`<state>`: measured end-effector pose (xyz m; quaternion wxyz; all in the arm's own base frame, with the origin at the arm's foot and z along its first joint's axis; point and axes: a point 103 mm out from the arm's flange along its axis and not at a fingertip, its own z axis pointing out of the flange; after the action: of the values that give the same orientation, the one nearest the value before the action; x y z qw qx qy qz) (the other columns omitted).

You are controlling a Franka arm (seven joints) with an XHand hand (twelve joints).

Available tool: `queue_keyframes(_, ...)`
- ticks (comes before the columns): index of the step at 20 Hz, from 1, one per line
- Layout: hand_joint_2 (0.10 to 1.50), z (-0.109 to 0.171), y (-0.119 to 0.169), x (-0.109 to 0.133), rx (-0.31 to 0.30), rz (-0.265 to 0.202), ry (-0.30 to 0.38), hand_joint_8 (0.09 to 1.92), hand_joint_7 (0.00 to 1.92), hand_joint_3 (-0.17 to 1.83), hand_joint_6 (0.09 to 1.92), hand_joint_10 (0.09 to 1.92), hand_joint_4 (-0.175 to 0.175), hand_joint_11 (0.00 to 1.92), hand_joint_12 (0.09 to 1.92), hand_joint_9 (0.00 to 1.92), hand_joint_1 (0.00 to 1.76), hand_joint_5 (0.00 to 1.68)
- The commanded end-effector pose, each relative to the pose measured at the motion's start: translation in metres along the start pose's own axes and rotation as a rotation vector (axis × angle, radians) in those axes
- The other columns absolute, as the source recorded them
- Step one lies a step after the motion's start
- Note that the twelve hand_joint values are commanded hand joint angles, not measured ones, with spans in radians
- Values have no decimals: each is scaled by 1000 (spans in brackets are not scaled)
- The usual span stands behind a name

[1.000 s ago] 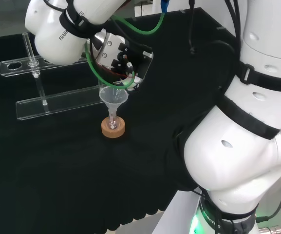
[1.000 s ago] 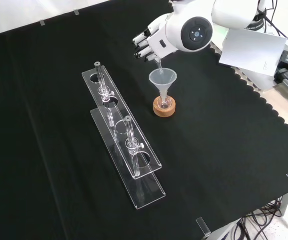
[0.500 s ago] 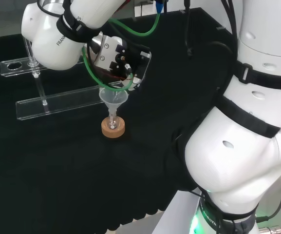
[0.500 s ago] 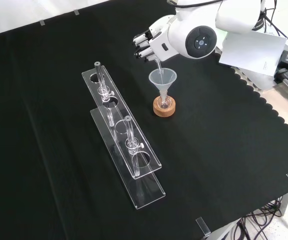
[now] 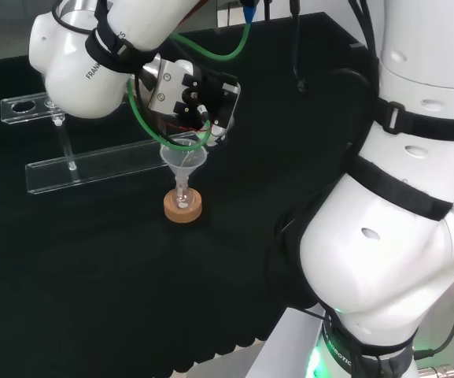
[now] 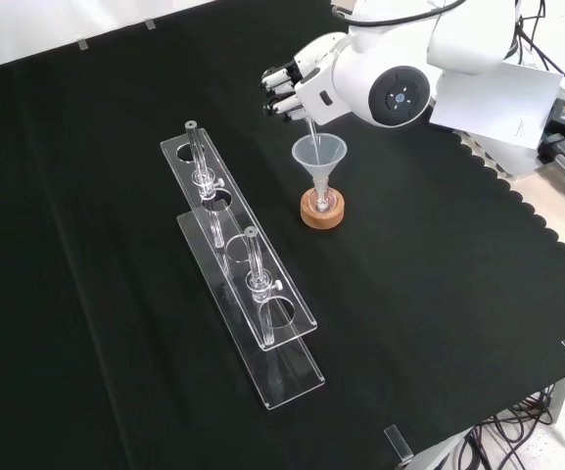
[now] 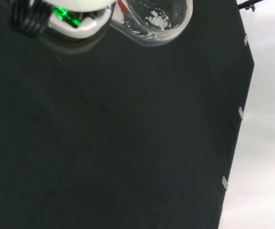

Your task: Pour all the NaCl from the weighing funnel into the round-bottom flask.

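One weighing funnel (image 6: 309, 128) sits pinched in my curled fingers, my hand (image 6: 292, 86) tipping it so its long axis slants steeply down, spout into the clear funnel (image 6: 319, 157) just below me. White grains (image 7: 157, 20) cling inside its bowl. Under that funnel stands the round-bottom flask (image 6: 322, 201) on its cork ring (image 6: 322, 213). A clear two-tier rack stands beyond my fingertips.
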<state>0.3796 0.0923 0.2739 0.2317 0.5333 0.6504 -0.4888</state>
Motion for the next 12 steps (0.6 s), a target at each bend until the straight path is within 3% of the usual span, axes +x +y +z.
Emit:
queue_keyframes(1, 690, -2, 0, -1, 7, 6, -26, 631, 558, 662, 824, 338, 175, 719, 1097, 925, 1093, 1190)
queue_keyframes(12, 690, -9, -1, 4, 4, 3, -87, 633, 556, 662, 823, 336, 175, 717, 1095, 921, 1093, 1191)
